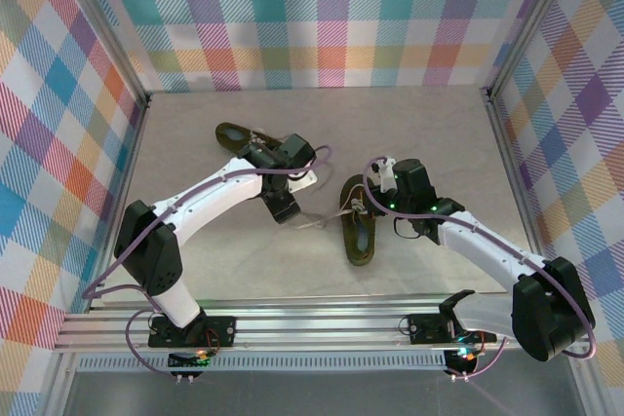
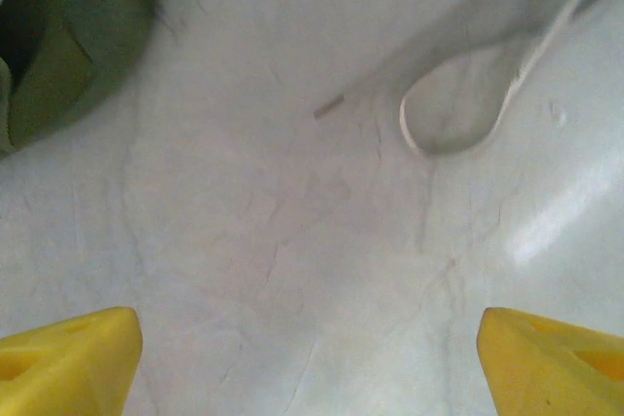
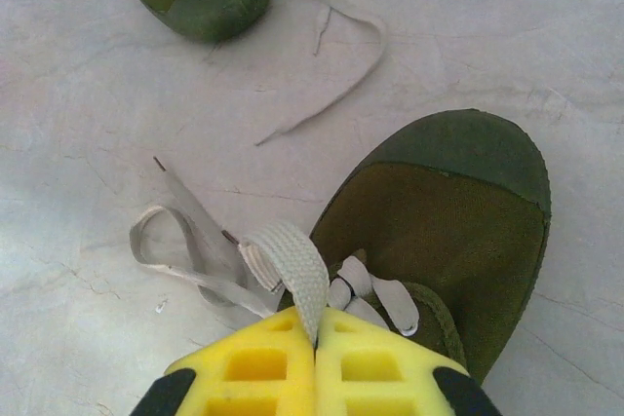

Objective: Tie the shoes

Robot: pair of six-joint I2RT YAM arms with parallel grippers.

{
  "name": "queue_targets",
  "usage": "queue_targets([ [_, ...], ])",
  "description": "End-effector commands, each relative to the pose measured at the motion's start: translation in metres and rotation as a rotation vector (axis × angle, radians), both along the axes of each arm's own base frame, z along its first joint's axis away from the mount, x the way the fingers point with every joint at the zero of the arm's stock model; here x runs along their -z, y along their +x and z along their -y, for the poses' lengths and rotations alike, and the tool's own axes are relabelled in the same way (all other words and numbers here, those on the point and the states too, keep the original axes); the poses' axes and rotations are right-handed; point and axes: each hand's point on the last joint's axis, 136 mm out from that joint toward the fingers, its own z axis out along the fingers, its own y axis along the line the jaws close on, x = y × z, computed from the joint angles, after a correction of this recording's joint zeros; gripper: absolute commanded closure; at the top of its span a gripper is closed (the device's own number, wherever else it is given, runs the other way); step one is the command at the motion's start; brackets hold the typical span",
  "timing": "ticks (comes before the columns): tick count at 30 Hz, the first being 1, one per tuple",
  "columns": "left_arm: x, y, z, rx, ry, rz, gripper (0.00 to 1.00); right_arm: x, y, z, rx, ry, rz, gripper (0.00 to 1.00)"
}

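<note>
The right tool (image 3: 315, 336) is clamping tight on a flat, woven cream lace (image 3: 292, 265) coming up from the near shoe (image 3: 448, 211), its blocky yellow halves pressing together just over that shoe's tongue; the left tool (image 2: 312, 358) is hanging just left of the near shoe with its yellow wedge-shaped fingertips (image 2: 68, 358) spread wide, gripping nothing and touching nothing above the pale, finely cracked tabletop (image 2: 292, 241); the near shoe is lying flat, dark olive canvas with a smoother rounded toe cap; loose loops (image 3: 166, 241) of its ribbon-like lace are sprawling at its left side; the far shoe (image 1: 234, 133), matching olive, is lying beyond and left of the near shoe, well apart; a second lace (image 3: 341, 65) is curling off it across the tabletop.
</note>
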Motion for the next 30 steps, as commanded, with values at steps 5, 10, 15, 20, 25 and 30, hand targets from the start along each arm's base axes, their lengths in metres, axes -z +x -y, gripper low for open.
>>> queue_targets([
  [5, -0.059, 0.037, -0.003, -0.181, -0.180, 0.185, 0.08, -0.017, -0.006, -0.010, -0.073, 0.043, 0.044, 1.00],
  [10, -0.061, 0.035, 0.040, -0.316, -0.554, 0.180, 0.08, -0.034, -0.015, -0.019, -0.138, 0.104, 0.089, 1.00],
  [15, -0.032, 0.035, 0.025, -0.616, -0.699, 0.202, 0.21, -0.049, -0.012, -0.020, -0.124, 0.120, 0.095, 1.00],
  [20, 0.016, 0.026, 0.006, -0.860, -0.597, 0.144, 0.28, -0.047, -0.011, -0.022, -0.132, 0.108, 0.089, 1.00],
  [25, 0.052, 0.024, 0.010, -0.902, -0.470, 0.087, 0.36, -0.044, -0.011, -0.021, -0.127, 0.097, 0.086, 1.00],
  [30, 0.077, 0.019, 0.024, -0.858, -0.403, 0.019, 0.38, -0.041, -0.011, -0.020, -0.126, 0.087, 0.082, 1.00],
])
